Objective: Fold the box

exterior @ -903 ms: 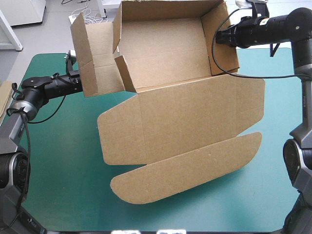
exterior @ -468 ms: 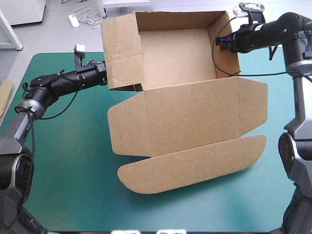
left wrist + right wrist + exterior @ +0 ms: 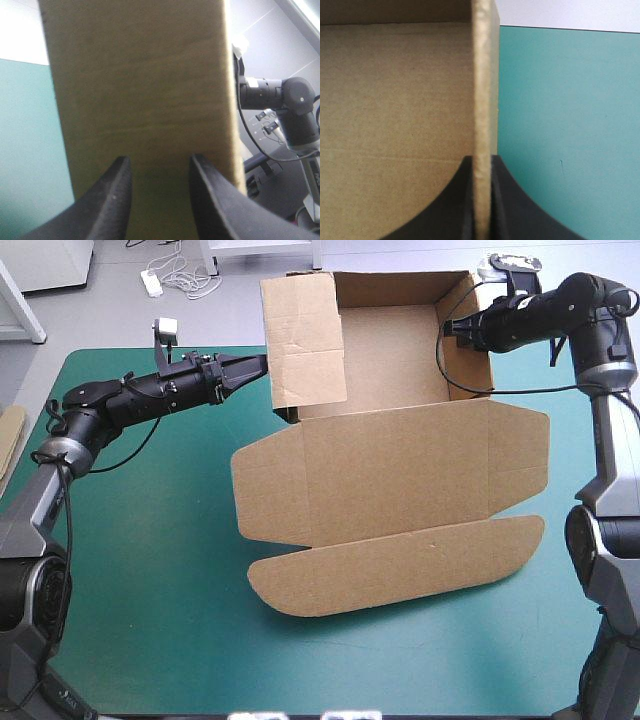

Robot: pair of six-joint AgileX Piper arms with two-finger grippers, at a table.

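Box (image 3: 400, 480) sat on the teal-green surface (image 3: 150, 570), right of centre, open side up. Nearest part was the rounded tuck flap (image 3: 400, 565), lying flat on the cover. Behind it the lid panel (image 3: 395, 475) was also flat, side tabs spread out. A spare board edge (image 3: 10, 440) showed at the surface's left edge, well apart from the box. Farther back, the tray part stood at the far edge of the surface with its walls raised. Left arm (image 3: 140, 400) reached in level toward the left wall (image 3: 305, 340), which stood upright. Left jaws were released: black fingers (image 3: 107, 205) stood apart with their tips at that wall's outer face, brown board filling the view ahead. The high view put the tips at the wall; firm contact couldn't be confirmed. Right jaws were clenched on the right wall (image 3: 468, 350). The right wrist view showed that wall's edge pinched between both fingers (image 3: 520, 210), with the tray's inside on one side and teal-green cover on the other. Far wall (image 3: 385, 288) stood upright between the two side walls. Right arm (image 3: 280, 95) was visible past the left wall in the left wrist view.
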